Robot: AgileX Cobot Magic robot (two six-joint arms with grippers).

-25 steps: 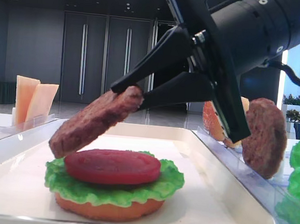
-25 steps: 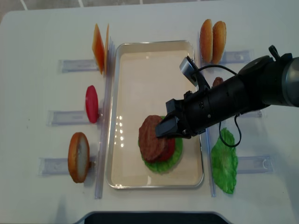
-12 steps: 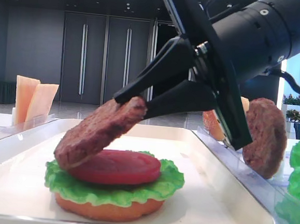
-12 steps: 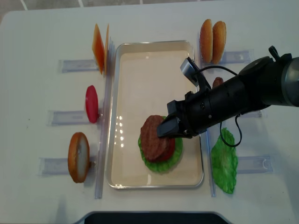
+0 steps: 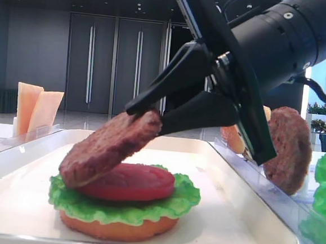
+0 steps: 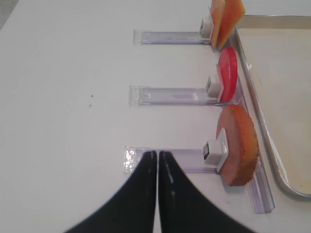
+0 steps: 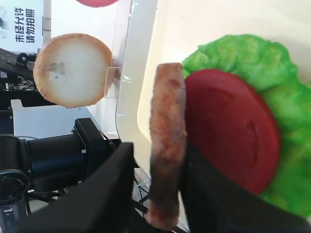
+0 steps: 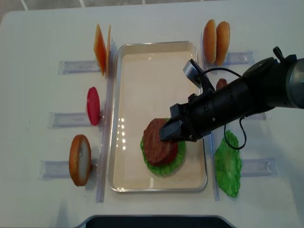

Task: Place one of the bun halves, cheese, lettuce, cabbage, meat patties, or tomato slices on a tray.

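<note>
Change: over the last second I have seen the meat patty [image 5: 109,149] come down from clear of the stack until its low edge rests on the tomato slice [image 5: 125,182]; the stack itself has not shifted.
Meat patty: I see it tilted, its high edge at about 2 o'clock between the jaws, its low edge at 8 o'clock touching the tomato slice.
Right gripper [image 5: 155,111]: I read both jaws as still flanking the patty's upper edge; the wrist view shows them just loosening, with a sliver of gap on one side, so I cannot tell if the grip holds.
Stack: tomato slice on lettuce [image 5: 123,202] on a bun half [image 5: 118,227], in the tray [image 8: 156,66], toward its 6 o'clock side in the overhead view.
Spare patty [image 5: 288,150]: upright in a clear holder [image 5: 270,190] just beyond the tray's right rim.
Cheese [image 8: 100,49]: standing at 10 o'clock of the tray.
Spare tomato [image 8: 93,106]: at 9 o'clock.
Bun halves: one [image 8: 80,160] at 8 o'clock, a pair [image 8: 216,35] at 1 o'clock.
Loose lettuce leaf [image 8: 228,163]: at 4 o'clock, on the table [image 8: 38,95].
Left gripper [image 6: 157,162]: jaws together, hovering over the table beside the left holders.
</note>
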